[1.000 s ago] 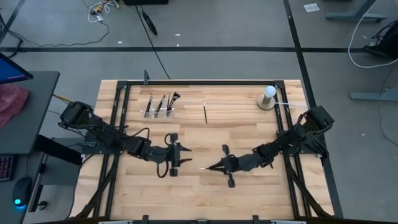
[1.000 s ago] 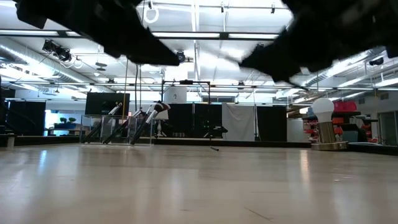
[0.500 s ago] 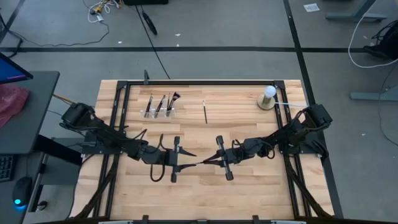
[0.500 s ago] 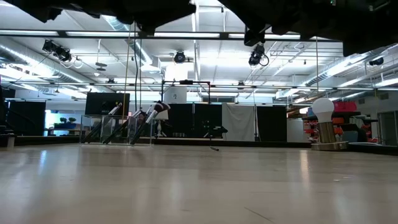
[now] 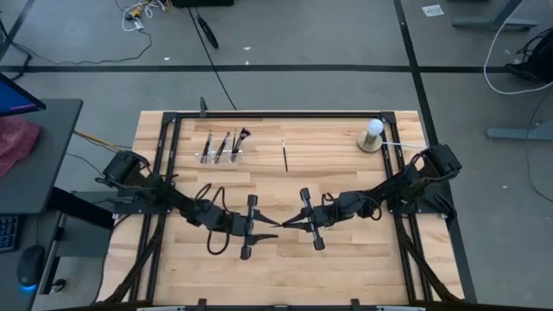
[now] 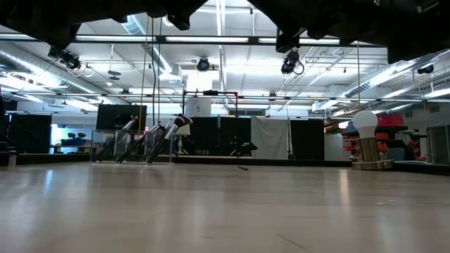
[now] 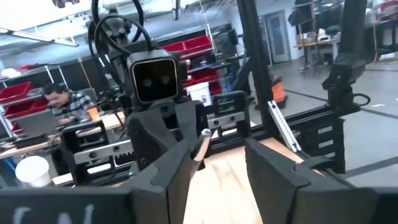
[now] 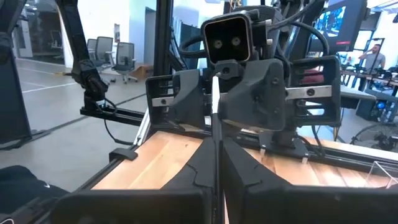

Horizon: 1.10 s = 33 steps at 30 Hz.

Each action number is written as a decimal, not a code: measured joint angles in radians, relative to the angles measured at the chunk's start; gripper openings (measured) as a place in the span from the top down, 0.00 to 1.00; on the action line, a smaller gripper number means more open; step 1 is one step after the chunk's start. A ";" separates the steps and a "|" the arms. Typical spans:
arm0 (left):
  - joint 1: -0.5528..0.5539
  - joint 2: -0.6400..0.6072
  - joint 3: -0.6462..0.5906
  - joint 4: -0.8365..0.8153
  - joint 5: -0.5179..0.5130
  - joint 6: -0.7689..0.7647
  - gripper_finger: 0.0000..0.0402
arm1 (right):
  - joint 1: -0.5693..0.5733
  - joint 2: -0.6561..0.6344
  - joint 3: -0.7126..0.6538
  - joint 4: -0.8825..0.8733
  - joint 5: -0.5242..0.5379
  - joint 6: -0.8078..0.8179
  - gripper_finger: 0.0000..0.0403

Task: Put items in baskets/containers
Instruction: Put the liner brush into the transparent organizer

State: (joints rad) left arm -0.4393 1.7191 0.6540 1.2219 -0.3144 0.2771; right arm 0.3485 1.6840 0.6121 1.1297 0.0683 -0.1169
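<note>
Wooden tabletop [image 5: 346, 276] lies under both arms, which meet nose to nose above its middle. Between our right gripper's [image 5: 288, 225] fingers we see a thin pale-handled brush [image 8: 215, 124] pinched tight, the two dark fingers [image 8: 202, 165] pressed together around it so that it sticks out straight ahead of the tips. Its far end reaches into the gap of our left gripper [image 5: 270, 225], directly facing us. From the left wrist view the brush's pale tip [image 7: 201, 144] sits between that gripper's own fingers [image 7: 168, 177], close against one of them, and those fingers stand partly apart with wood visible between them. We cannot tell whether they touch the brush yet.

Well beyond both sets of fingertips, toward the table's far edge, the clear plastic holder [image 5: 222, 154] stands with several dark-handled brushes [image 5: 226, 143] leaning in it. One more dark brush [image 5: 285, 156] lies loose on the wood beside the holder, apart from it. Farther along that far edge, off to the right gripper's side, a white bulb-shaped lamp [image 5: 372, 134] stands on its round base.
</note>
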 joint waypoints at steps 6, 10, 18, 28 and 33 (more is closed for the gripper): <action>0.004 0.000 0.000 0.019 0.004 -0.001 0.74 | 0.000 -0.001 0.000 -0.001 0.001 0.000 0.97; 0.004 0.000 0.000 0.026 0.004 -0.003 0.84 | 0.000 -0.001 0.000 0.000 0.001 0.000 0.97; 0.004 -0.004 0.000 0.002 -0.017 -0.004 0.96 | 0.000 -0.002 0.002 -0.060 0.003 0.033 0.96; -0.032 -0.288 0.001 -0.533 -0.323 -0.173 0.97 | -0.001 -0.093 0.003 -0.509 0.256 0.167 0.75; 0.002 -0.522 0.002 -0.962 -0.433 -0.439 0.96 | -0.001 -0.107 0.001 -0.567 0.335 0.208 0.66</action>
State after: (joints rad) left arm -0.4370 1.1973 0.6560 0.2598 -0.7473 -0.1622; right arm 0.3471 1.5770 0.6128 0.5623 0.4030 0.0913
